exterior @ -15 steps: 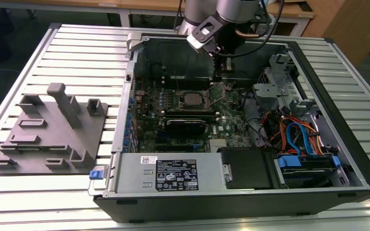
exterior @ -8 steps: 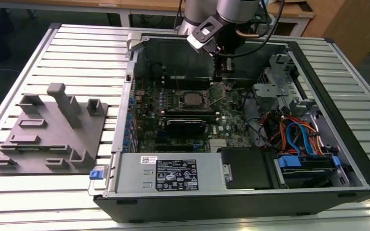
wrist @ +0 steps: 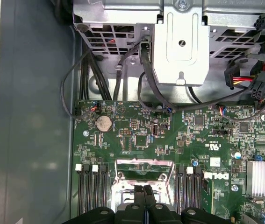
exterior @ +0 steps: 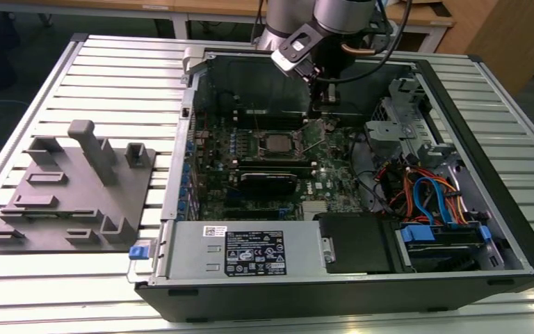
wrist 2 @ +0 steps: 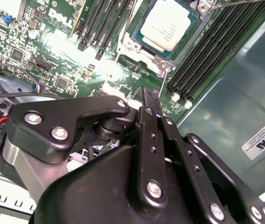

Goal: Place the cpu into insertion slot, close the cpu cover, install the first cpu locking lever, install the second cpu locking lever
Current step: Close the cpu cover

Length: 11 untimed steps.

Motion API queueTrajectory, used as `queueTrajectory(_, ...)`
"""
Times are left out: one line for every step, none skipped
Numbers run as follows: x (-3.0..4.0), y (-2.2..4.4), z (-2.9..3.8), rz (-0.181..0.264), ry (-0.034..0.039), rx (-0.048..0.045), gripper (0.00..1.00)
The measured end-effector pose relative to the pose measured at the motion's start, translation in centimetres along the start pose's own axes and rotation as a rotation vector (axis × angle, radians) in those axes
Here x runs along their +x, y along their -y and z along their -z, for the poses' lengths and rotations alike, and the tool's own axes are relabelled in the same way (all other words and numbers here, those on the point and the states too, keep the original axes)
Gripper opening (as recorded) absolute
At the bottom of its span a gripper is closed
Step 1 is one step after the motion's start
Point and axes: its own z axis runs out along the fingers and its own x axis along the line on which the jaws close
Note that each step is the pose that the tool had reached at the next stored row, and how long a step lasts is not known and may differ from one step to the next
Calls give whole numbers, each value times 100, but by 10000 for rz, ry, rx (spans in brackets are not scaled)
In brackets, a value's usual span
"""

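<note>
Pincer point(wrist 2: 147, 93) hangs narrow and empty, fingers pressed together, just beside the socket point(wrist 2: 128, 46). Its chip point(wrist 2: 167, 23) already lies seated inside, so the slim tip seems aimed at the wire lever point(wrist 2: 163, 84).

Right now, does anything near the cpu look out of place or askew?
Possibly: a thin locking lever beside the cpu sticks out free of the socket corner, seemingly unlatched. The cpu itself lies flat and square.

Matt silvery metal cpu point(wrist 2: 167, 25)
</note>
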Motion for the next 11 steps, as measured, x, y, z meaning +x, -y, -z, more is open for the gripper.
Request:
queueTrajectory(0, -3, 0, 1, 2, 1, 10)
queueTrajectory(0, -8, 0, 1, 2, 1, 10)
queueTrajectory(0, -12, -1, 1, 2, 1, 10)
queueTrajectory(-1, -15, -1, 1, 2, 1, 10)
queueTrajectory(0, -17, -1, 1, 2, 1, 10)
queueTrajectory(-1, -17, -2, 0, 2, 1, 10)
queueTrajectory(-1, -19, -2, 0, 1, 0, 10)
queueTrajectory(0, -22, -3, 2, 1, 1, 10)
queueTrajectory(0, -25, -3, 2, 2, 1, 10)
queueTrajectory(-1, -28, -3, 1, 2, 1, 10)
queueTrajectory(-1, -32, -4, 1, 1, 1, 10)
